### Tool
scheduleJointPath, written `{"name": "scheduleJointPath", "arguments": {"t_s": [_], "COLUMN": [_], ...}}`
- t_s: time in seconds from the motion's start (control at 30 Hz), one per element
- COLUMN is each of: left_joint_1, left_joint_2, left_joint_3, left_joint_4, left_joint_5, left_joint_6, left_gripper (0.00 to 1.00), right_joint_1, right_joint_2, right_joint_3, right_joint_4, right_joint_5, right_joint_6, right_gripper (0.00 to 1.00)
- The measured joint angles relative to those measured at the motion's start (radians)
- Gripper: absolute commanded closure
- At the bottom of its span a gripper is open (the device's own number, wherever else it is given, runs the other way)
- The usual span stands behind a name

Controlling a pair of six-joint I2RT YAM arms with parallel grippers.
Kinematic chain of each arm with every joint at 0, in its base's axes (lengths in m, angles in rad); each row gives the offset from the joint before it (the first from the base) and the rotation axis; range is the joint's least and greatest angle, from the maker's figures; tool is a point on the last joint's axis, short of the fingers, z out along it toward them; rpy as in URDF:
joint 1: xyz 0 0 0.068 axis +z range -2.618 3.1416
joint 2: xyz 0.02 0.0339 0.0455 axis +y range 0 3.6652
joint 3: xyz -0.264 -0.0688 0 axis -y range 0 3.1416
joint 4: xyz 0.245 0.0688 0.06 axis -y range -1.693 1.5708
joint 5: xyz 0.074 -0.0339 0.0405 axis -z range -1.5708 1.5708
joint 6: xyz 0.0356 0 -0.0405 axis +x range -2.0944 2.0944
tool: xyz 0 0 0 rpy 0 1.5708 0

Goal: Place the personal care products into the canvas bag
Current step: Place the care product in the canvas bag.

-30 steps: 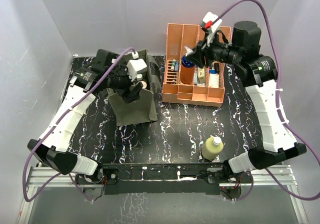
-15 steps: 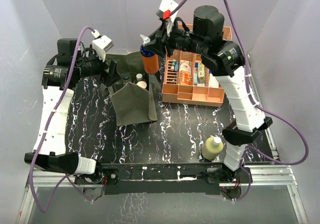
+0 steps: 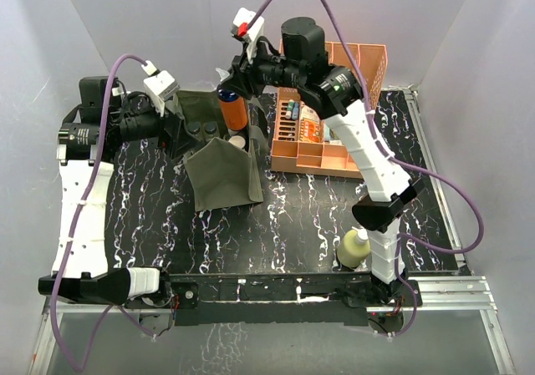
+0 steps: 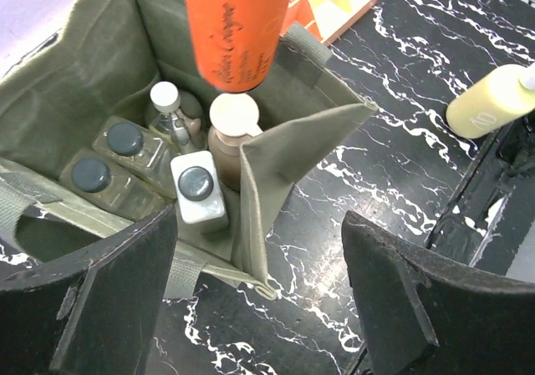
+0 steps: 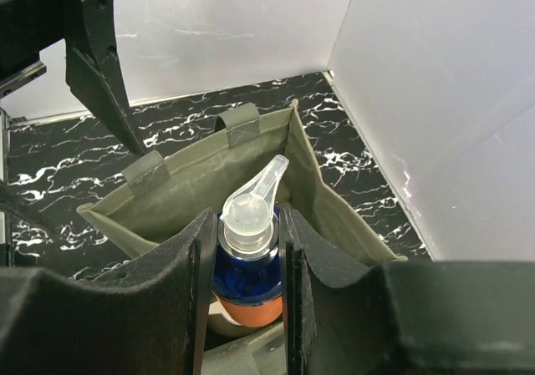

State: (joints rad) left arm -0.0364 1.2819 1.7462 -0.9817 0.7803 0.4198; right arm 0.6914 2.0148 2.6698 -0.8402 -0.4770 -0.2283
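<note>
the olive bag stands open, five capped bottles upright inside. the orange bottle, blue-topped with a clear spout, hangs upright just above its mouth. the yellow bottle stands well apart.

Black marbled table, canvas bag, organiser, yellow bottle

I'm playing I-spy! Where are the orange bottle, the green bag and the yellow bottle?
Orange bottle (image 4: 238, 28): left wrist view, its orange side.
Green bag (image 3: 224, 183): top view, its front wall.
Yellow bottle (image 3: 354, 251): top view, its body.
</note>
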Motion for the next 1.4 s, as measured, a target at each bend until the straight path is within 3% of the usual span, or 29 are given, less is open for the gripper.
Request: {"name": "scheduleJointPath", "arguments": {"t_s": [0.33, 0.63, 0.8, 1.07, 1.23, 1.4], "left_joint_1": [-0.007, -0.131, -0.154, -0.175, -0.177, -0.177], "left_joint_2": [0.005, 0.035, 0.034, 0.031, 0.02, 0.01], "left_joint_3": [-0.087, -0.101, -0.142, -0.206, -0.21, -0.209], "left_joint_4": [0.001, -0.003, -0.01, -0.013, -0.012, -0.014], "left_joint_5": [0.038, -0.016, -0.046, -0.098, -0.098, -0.099], "left_joint_6": [0.067, 0.121, 0.145, 0.179, 0.193, 0.21], "left_gripper": [0.24, 0.43, 0.48, 0.73, 0.99, 1.0], "right_joint_1": [0.044, 0.058, 0.06, 0.06, 0.06, 0.06], "right_joint_2": [0.0, -0.002, -0.008, -0.03, -0.03, -0.031], "right_joint_3": [-0.156, -0.256, -0.284, -0.328, -0.33, -0.329], "right_joint_4": [0.063, 0.102, 0.129, 0.158, 0.156, 0.156], "right_joint_5": [0.0, -0.019, -0.027, -0.053, -0.057, -0.043], "right_joint_6": [0.022, 0.04, 0.052, 0.073, 0.08, 0.078], "right_gripper": [0.92, 0.92, 0.92, 0.92, 0.92, 0.92]}}
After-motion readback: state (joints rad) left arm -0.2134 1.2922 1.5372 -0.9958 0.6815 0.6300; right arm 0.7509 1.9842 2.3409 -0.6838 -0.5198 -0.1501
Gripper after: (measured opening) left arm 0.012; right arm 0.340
